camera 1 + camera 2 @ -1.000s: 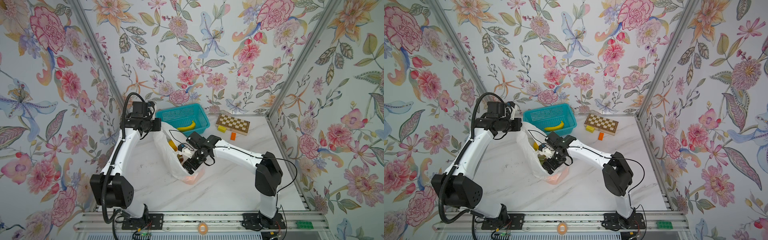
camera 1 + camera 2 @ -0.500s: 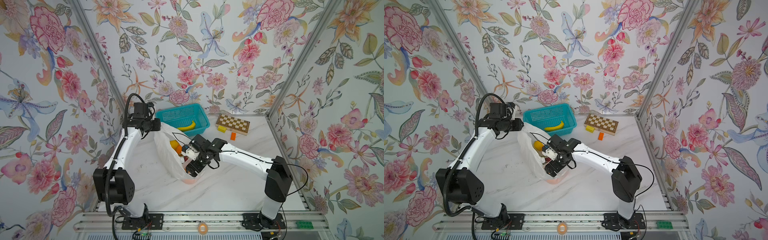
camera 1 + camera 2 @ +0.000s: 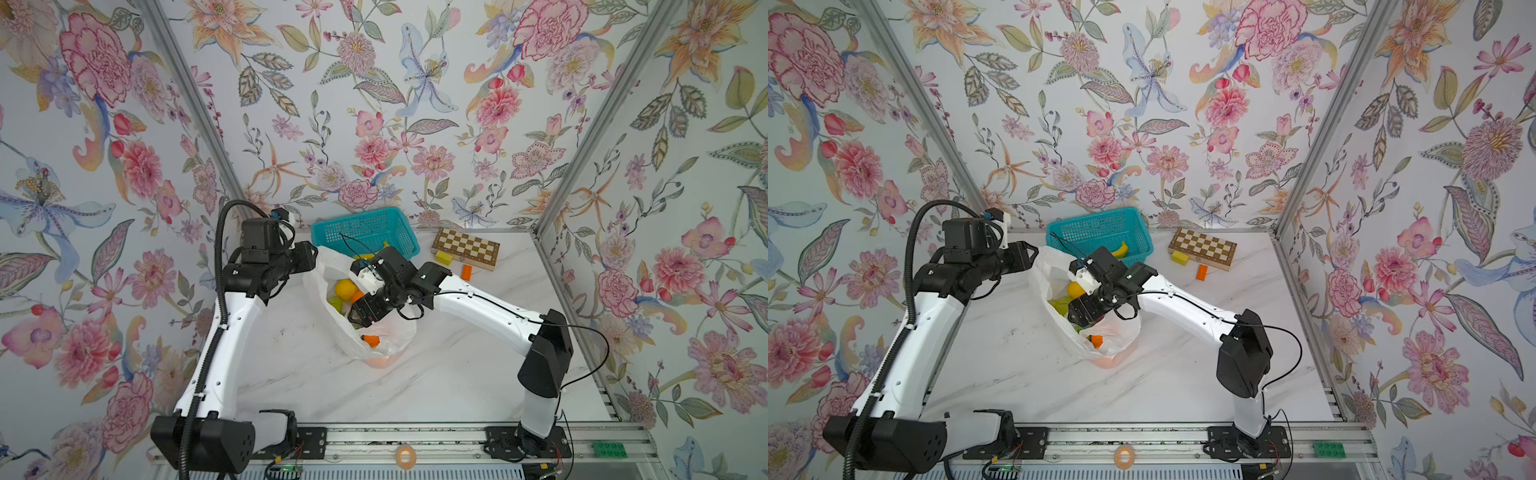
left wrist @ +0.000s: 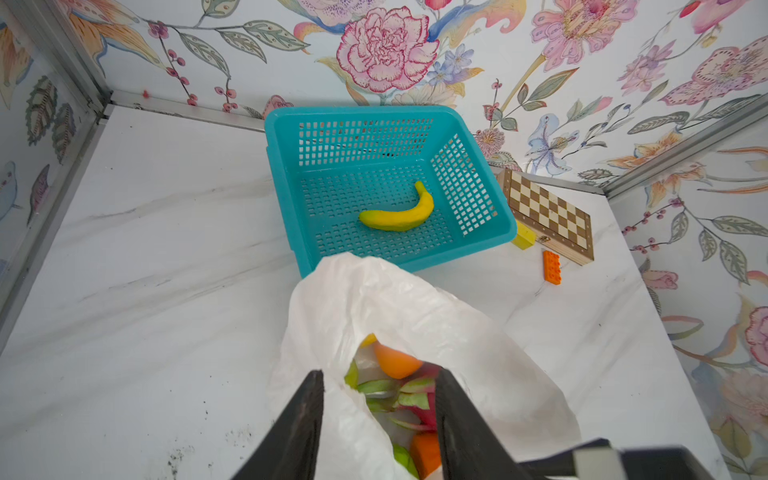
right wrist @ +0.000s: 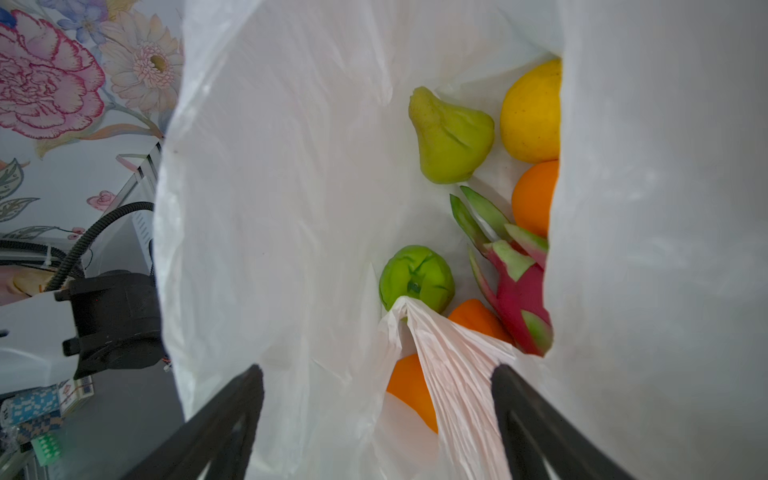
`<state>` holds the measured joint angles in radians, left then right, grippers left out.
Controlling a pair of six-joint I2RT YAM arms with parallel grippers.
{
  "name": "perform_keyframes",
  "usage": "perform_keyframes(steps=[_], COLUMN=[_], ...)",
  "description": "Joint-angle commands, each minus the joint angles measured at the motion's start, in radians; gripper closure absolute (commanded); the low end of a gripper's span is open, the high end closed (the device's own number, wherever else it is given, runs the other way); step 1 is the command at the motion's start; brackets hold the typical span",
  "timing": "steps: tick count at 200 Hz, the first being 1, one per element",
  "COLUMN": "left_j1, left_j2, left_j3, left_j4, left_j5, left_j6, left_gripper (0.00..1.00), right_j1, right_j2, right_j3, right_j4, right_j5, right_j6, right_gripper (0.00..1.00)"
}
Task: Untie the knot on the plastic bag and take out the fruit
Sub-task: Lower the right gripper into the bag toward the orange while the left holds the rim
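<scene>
The plastic bag (image 3: 392,334) gapes wide, so there's plenty of room down to the fruit (image 5: 451,137), but a twisted plastic strip (image 5: 453,365) crosses the opening. The teal basket (image 3: 361,232) crowds it at 12 o'clock, and the table (image 3: 415,386) is bare from 5 to 8.

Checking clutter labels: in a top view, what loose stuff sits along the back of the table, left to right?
Teal basket → yellow block → orange brick. Chessboard left out: it spans behind both blocks.
</scene>
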<state>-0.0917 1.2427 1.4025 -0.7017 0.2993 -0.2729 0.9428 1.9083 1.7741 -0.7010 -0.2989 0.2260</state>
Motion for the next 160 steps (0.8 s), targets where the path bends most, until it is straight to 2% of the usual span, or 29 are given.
perform_keyframes(steps=[1, 14, 45, 72, 97, 116, 160], left_j1=[-0.032, -0.049, -0.127, -0.163, -0.164, -0.165, -0.178], left_j2=[-0.059, -0.078, -0.056, -0.085, -0.096, -0.105, -0.156], left_j3=[-0.057, -0.111, -0.251, -0.4, -0.516, -0.57, -0.568], left_j4=[-0.079, -0.123, -0.159, -0.055, -0.013, 0.009, 0.071], left_j5=[-0.038, -0.067, -0.019, -0.008, -0.021, -0.02, 0.04], left_j6=[-0.095, -0.133, -0.157, -0.173, -0.206, -0.213, -0.197], left_gripper=[0.55, 0.58, 0.57, 0.56, 0.67, 0.7, 0.68], right_j1=[-0.013, -0.02, -0.053, -0.066, -0.089, -0.105, -0.074], right_j2=[0.053, 0.073, 0.066, 0.051, 0.037, 0.009, -0.045], right_j3=[0.009, 0.002, -0.043, -0.098, -0.157, -0.204, -0.202], right_j4=[0.022, 0.02, 0.009, 0.005, -0.022, -0.016, 0.005], right_j5=[0.001, 0.047, 0.241, 0.339, 0.435, 0.451, 0.381], right_j6=[0.065, 0.092, 0.185, 0.18, 0.205, 0.202, 0.075], right_gripper=[0.14, 0.14, 0.14, 0.11, 0.1, 0.09, 0.08])
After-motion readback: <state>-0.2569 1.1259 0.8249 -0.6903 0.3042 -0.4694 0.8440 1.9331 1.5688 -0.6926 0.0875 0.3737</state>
